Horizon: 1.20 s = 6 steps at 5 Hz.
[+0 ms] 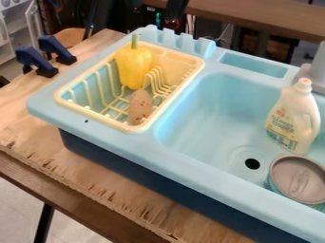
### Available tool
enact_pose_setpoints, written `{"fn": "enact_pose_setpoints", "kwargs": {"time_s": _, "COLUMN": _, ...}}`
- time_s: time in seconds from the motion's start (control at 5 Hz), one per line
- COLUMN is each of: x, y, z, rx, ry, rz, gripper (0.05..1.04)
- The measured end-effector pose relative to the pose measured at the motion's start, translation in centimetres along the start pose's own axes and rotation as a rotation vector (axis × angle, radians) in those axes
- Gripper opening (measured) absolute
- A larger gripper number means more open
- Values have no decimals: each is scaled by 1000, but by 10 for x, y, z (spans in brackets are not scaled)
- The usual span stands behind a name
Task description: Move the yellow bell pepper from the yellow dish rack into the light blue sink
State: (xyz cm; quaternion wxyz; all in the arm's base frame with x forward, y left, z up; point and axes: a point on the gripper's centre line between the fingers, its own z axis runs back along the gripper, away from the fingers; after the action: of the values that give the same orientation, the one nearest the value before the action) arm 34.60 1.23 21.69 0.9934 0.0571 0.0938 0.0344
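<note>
Overhead, the pincer (177, 8) hangs dark at the top edge of the view, behind the sink unit's notched back rim (175, 40); whether it is spread or pressed together, I cannot tell. Nearest to it of the loose things is the yellow pepper (132, 69), upright with its green stem on top, toward the back of the cream dish rack (68, 105). The rack's raised wire sides hem it in, and a brown potato-like piece (140, 107) lies just in front, near the rack's front edge. To the right, past a strip of pale blue rim, the basin (196, 114) dips down, its floor spreading toward the drain hole (253, 163). A white bottle (294, 115) stands tall beyond the drain, with a round tin (298, 179) close before it, by the front wall. Two blue clamps (36, 61) grip the wooden worktop (32, 111) at left.
</note>
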Motion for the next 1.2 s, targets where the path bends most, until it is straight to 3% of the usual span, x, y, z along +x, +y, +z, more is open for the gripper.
{"fn": "enact_pose_setpoints", "kwargs": {"time_s": 0.4, "x": -7, "y": 26, "z": -22, "rx": 5, "ry": -11, "rz": 68, "gripper": 1002}}
{"fn": "enact_pose_setpoints", "kwargs": {"time_s": 0.6, "x": -3, "y": 30, "z": -24, "rx": -1, "ry": -40, "rz": 78, "gripper": 1002}}
{"fn": "enact_pose_setpoints", "kwargs": {"time_s": 1.2, "x": 4, "y": 28, "z": -30, "rx": -25, "ry": -179, "rz": 95, "gripper": 1003}}
